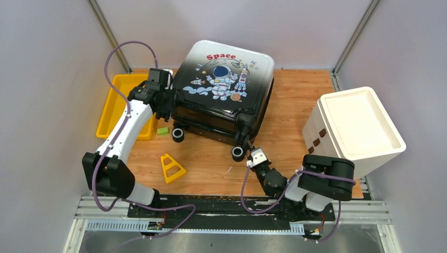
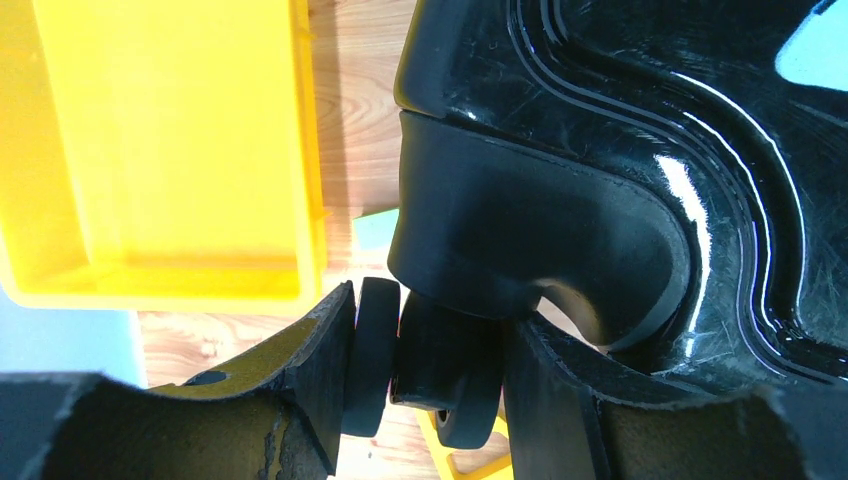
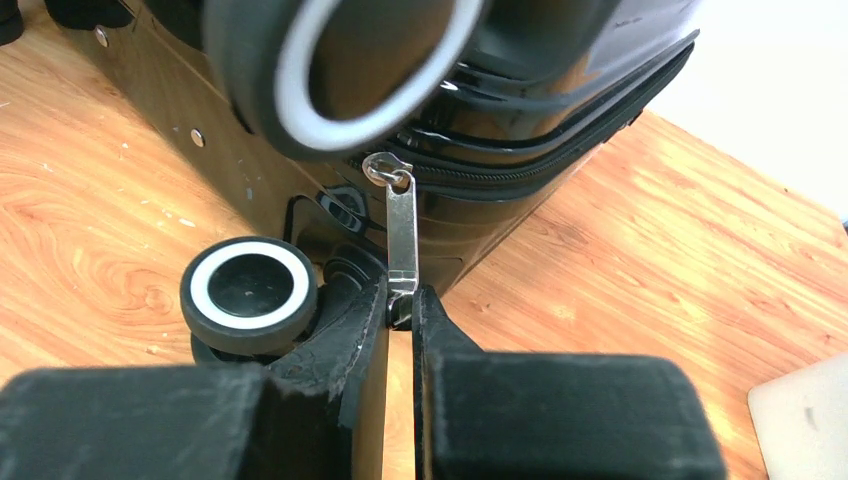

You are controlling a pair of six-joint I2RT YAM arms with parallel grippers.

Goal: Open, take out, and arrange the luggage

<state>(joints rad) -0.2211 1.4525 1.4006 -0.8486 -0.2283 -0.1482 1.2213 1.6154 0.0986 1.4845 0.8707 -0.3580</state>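
1. Pinching just the tip of the silver zipper pull [image 3: 402, 230] is all the right gripper [image 3: 402, 298] has, jaws closed tight on it. If it tugs off-line from the zipper track, my guess is the flat tab slips right out.
2. Over on the other side, the left gripper [image 2: 430, 340] is clamped across a black caster wheel [image 2: 450, 385] at the case's near-left corner. Wheels roll and swivel, so that's a shaky brace, and the case could twist.
3. The luggage [image 1: 224, 87] lies on the wooden table [image 1: 300, 105], astronaut side up and looking closed, between the yellow tray [image 1: 113, 103] and the white bin [image 1: 358, 126]. A hard pull might drag the whole thing.
4. The zipper runs close past another wheel [image 3: 248, 290], so the pull or a finger may snag there.
5. A green block [image 1: 162, 130] and a yellow triangle piece [image 1: 172, 167] sit near the front edge and could get shoved if the case slides.
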